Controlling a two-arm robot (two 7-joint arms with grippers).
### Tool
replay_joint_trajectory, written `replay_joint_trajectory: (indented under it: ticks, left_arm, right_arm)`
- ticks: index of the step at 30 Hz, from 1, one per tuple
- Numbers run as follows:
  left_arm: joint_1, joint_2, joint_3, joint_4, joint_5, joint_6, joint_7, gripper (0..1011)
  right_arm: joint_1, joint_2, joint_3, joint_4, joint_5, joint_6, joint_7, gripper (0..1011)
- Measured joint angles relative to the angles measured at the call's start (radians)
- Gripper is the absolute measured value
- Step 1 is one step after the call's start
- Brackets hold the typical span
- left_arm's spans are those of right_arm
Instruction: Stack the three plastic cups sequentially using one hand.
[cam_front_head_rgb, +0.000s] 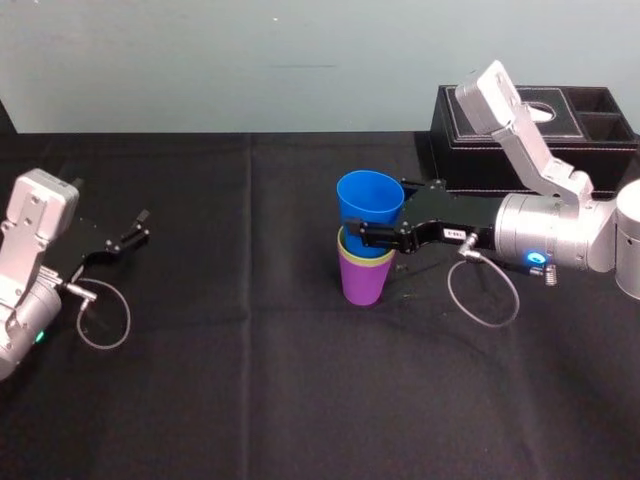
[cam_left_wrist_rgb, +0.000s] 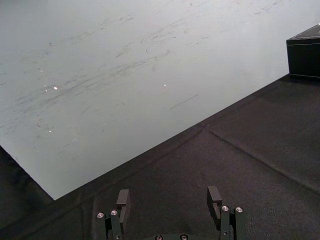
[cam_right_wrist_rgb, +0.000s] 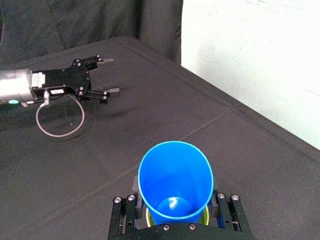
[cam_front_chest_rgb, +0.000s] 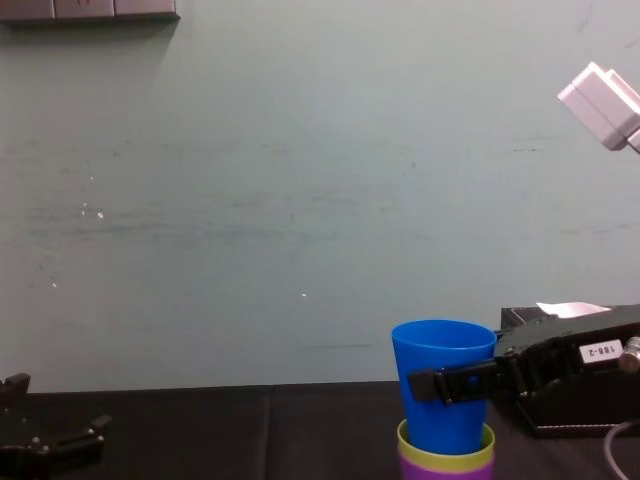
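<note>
Blue cup half-seated in the stack — letting go is the risky part.

The right gripper (cam_front_head_rgb: 385, 210) reaches in from 3 o'clock with its jaws opening around the wall of the blue cup (cam_front_head_rgb: 368, 200). That cup sits partway inside the yellow-green cup (cam_front_head_rgb: 362, 257), which is nested in the purple cup (cam_front_head_rgb: 364, 283) near the middle of the counter (cam_front_head_rgb: 250, 380). All three are smooth, thin-walled, tapered plastic, light and slick. I judge that an off-centre push could wedge the blue one crooked, or a jaw dragging on release could tip the whole stack onto the black cloth. The left gripper (cam_front_head_rgb: 140, 226) rests at 9 o'clock, jaws apart and empty; a black box (cam_front_head_rgb: 540, 140) stands at 1 o'clock.
</note>
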Motion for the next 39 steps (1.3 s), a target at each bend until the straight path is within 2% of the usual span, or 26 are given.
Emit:
replay_joint_trajectory:
  ticks: [3,6,10,13,39]
  left_arm:
    - [0.0,0.0,0.0,0.0,0.0,0.0,0.0,1011]
    - [0.0,0.0,0.0,0.0,0.0,0.0,0.0,1011]
    - [0.0,0.0,0.0,0.0,0.0,0.0,0.0,1011]
    - [0.0,0.0,0.0,0.0,0.0,0.0,0.0,1011]
    - [0.0,0.0,0.0,0.0,0.0,0.0,0.0,1011]
  right_arm:
    - [0.0,0.0,0.0,-0.001,0.0,0.0,0.0,746]
    - [-0.001,0.0,0.001,-0.001,0.001,0.0,0.0,811]
    - [-0.001,0.001,0.001,-0.002,0.001,0.0,-0.001,948]
    - [-0.001,0.001,0.001,-0.002,0.001,0.0,-0.001,1003]
    - [-0.001,0.001,0.002,-0.003,0.002,0.0,-0.001,1003]
